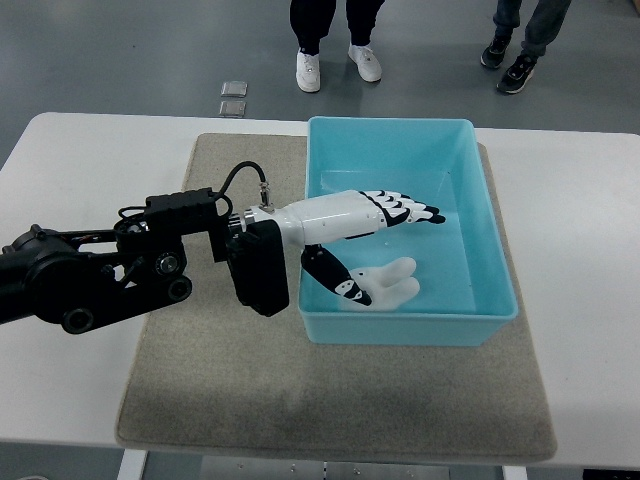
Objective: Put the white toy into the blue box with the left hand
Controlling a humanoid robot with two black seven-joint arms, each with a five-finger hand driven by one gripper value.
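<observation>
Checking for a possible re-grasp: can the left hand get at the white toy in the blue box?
Probably yes: the left hand is open over the blue box, the white toy lies right under it, nothing between.

One blue box point(480, 200) sits at the table's centre, toward three o'clock on one grey mat point(200, 380). One white toy point(390, 283) lies inside it. One robot hand point(375, 215) shows, entering from nine o'clock. Two people's legs stand at twelve o'clock: four shoes, two white point(338, 66), two dark point(507, 63).
</observation>
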